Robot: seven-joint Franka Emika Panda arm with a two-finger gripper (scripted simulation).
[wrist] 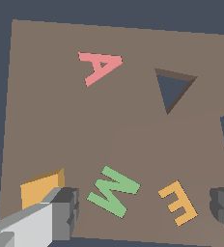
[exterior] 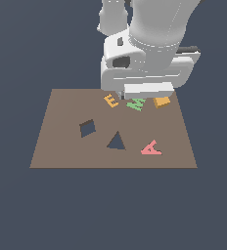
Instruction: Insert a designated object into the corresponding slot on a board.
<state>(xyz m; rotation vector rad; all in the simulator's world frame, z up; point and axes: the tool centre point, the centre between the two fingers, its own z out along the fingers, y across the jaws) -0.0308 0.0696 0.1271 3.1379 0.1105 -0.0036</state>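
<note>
My gripper (wrist: pixel 143 212) hung spread wide and empty over the far strip of the board (exterior: pixel 61 146), straddling the green M (wrist: pixel 114 190), and the orange cube (wrist: pixel 40 189) sat not between my fingers but just outside one finger (wrist: pixel 61 212), nearly touching it. To take the cube I judged I needed a short sideways shift toward it. The diamond-turned square slot (exterior: pixel 87 128) lay well apart on my other side.

orange cube (exterior: pixel 162 102) resting on board (exterior: pixel 61 141), diamond slot (exterior: pixel 87 128) empty
</note>
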